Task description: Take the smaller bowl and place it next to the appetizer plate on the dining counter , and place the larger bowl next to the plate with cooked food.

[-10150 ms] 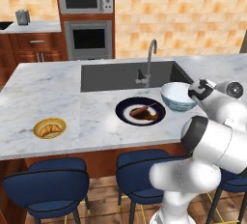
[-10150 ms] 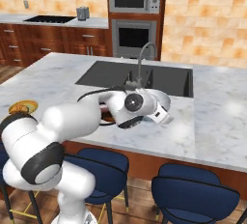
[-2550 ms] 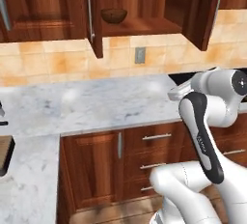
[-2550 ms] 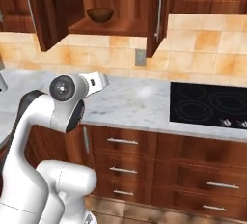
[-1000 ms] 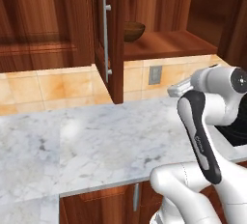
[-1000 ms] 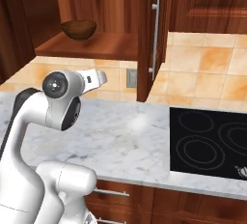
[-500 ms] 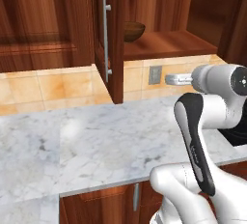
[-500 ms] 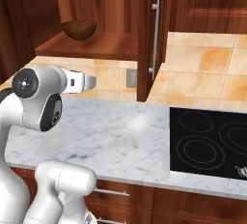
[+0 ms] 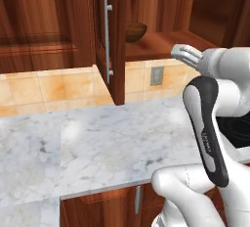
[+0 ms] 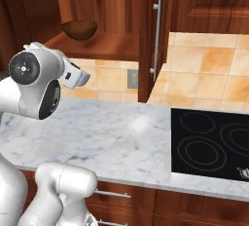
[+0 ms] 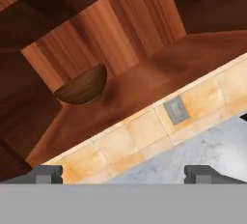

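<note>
Tool (image 9: pixel 181 51) higher, nearer shelf edge (image 9: pixel 161 51)

Base views flanking the arm, hand view close, all toward the open cabinet (image 9: pixel 161 35).

An open wooden cabinet shelf (image 9: pixel 161 42) runs across the upper middle of the left base view, and the smaller bowl (image 9: pixel 135 31) sits upright on it toward the back, at the shelf's left end beside the open cabinet door (image 9: pixel 108 40); in the right base view the same bowl appears at the upper left, and in the hand view at centre left. Below the shelf, a white-grey marble wall counter (image 9: pixel 97 147) fills the lower half of both base views. A black cooktop (image 10: pixel 211 144) is set flush into it at the right of the right base view.
</note>
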Robot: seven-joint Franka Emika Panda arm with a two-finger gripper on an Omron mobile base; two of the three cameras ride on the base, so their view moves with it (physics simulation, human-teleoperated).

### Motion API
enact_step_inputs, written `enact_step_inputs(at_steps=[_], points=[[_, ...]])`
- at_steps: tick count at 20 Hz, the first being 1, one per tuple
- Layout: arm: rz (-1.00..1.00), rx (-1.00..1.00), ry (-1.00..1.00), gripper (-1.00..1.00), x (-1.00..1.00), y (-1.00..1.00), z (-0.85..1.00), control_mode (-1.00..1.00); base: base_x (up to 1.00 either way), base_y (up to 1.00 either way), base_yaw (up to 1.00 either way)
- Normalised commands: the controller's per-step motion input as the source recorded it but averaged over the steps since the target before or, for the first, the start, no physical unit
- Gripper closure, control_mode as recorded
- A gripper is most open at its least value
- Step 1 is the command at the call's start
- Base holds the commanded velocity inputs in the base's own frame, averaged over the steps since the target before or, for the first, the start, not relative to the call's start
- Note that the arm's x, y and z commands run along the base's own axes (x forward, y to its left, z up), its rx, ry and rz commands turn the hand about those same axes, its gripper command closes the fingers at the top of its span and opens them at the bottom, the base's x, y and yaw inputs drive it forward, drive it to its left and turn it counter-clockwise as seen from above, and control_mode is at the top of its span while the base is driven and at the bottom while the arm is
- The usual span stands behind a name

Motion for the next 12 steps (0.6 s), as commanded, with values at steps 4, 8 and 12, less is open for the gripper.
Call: enact_step_inputs(at_steps=[4,8,12], points=[[0.1,0.32,0.17,-1.0,0.23,0.0,0.5,-1.0,0.0,0.0,0.0],[0.02,0.24,0.21,-1.0,0.41,0.06,0.41,-1.0,0.0,0.0,0.0],[0.0,0.07,0.05,-1.0,0.48,0.19,0.03,-1.0,0.0,0.0,0.0]])
